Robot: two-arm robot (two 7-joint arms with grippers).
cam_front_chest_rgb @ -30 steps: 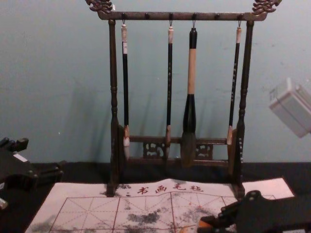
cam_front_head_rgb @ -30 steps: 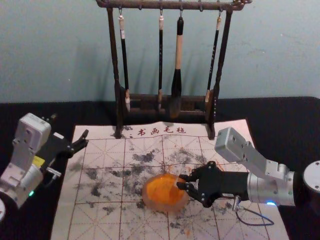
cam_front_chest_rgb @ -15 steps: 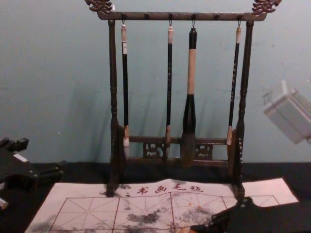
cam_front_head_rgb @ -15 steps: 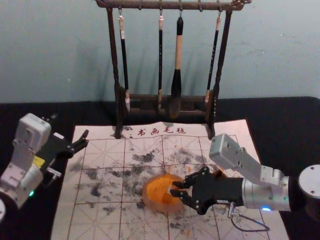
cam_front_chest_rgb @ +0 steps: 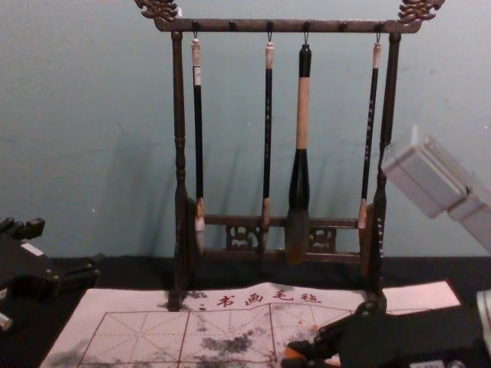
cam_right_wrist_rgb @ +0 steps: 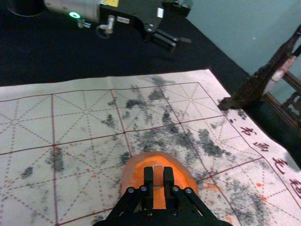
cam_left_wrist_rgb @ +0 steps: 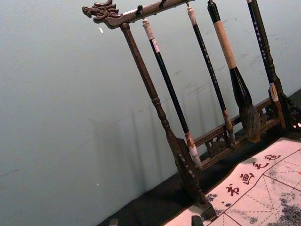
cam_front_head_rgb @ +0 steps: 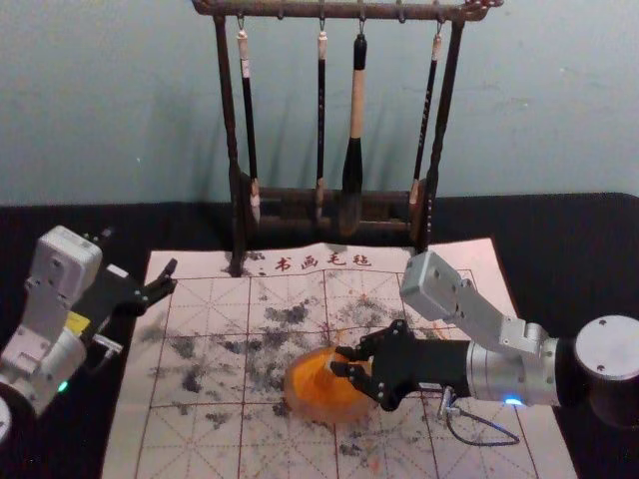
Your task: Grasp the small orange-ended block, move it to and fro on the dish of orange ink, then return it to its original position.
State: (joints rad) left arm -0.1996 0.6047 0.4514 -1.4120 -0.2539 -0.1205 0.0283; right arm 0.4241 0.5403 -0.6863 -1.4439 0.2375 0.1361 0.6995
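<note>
Orange-ended block (cam_right_wrist_rgb: pixel 158 177) sits clamped in the right fingers (cam_right_wrist_rgb: pixel 148 178), over the ink dish (cam_right_wrist_rgb: pixel 128 178); we note left gripper (cam_front_head_rgb: pixel 141 249) farther, spread.

Counted one rack (cam_front_head_rgb: pixel 300 9), with two posts (cam_front_chest_rgb: pixel 179 115) and two carved ends (cam_front_chest_rgb: pixel 157 9). Hanging were three slim brushes (cam_front_head_rgb: pixel 320 110) plus one thick brush (cam_front_chest_rgb: pixel 303 115), four total. There was one table (cam_front_head_rgb: pixel 579 249), one mat (cam_front_head_rgb: pixel 190 439), four characters (cam_front_chest_rgb: pixel 225 300), one dish (cam_front_head_rgb: pixel 296 401) and one block (cam_right_wrist_rgb: pixel 158 176). Arms (cam_front_head_rgb: pixel 514 374) numbered two; pincers also two: one left pincer (cam_front_head_rgb: pixel 139 253), one right pincer (cam_front_head_rgb: pixel 337 360).
</note>
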